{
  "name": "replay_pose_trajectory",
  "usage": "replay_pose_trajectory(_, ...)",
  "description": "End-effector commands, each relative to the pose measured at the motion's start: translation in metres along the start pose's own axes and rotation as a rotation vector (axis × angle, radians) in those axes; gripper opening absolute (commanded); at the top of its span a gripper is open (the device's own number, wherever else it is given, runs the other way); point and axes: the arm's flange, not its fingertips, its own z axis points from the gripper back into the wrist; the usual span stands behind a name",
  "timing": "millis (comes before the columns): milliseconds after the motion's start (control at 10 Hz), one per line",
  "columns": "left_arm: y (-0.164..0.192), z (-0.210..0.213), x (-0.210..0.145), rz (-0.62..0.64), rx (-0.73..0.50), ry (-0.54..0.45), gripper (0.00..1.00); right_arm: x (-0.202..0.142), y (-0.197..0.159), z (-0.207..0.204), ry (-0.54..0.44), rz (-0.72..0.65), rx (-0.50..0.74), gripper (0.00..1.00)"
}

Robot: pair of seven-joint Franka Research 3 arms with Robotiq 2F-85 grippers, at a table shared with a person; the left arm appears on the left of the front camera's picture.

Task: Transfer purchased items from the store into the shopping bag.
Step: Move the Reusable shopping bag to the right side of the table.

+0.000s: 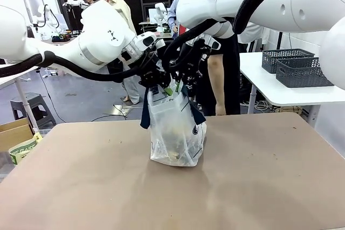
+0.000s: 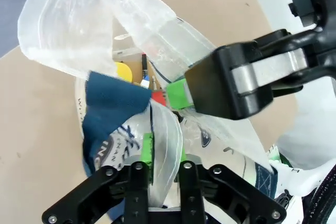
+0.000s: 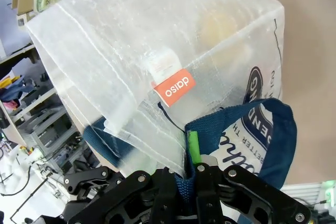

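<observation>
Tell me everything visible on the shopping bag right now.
The shopping bag is translucent clear plastic with navy handles, navy lettering and a red daiso label. It stands upright on the table, mouth held open: the left gripper pinches its plastic rim, the right gripper clamps a strap. A yellow item and small packets show inside.

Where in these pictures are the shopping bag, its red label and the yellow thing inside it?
shopping bag point(image 1: 178, 133): front view, on its clear front wall.
red label point(image 3: 174, 86): right wrist view, on the label's middle.
yellow item point(image 2: 124, 71): left wrist view, on its visible top, inside the bag.
</observation>
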Motion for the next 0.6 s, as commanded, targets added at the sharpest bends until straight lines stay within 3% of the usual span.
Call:
replay_pose_trajectory(0,-0.001,0.007,-0.007,-0.031,-0.056,-0.011,0.70,-0.004,0.003,-0.001,-0.015,-0.041,0.038,0.00)
replay_pose_trajectory(100,-0.005,0.011,-0.012,-0.038,-0.074,-0.022,0.89,-0.003,0.002,-0.001,-0.015,-0.046,0.040,0.00)
replay_pose_trajectory(200,-0.008,0.013,-0.017,-0.045,-0.082,-0.029,1.00,-0.002,0.002,-0.001,-0.014,-0.049,0.038,0.00)
replay_pose_trajectory(500,-0.013,0.020,-0.028,-0.047,-0.106,-0.053,1.00,0.001,0.002,-0.002,-0.009,-0.052,0.036,0.00)
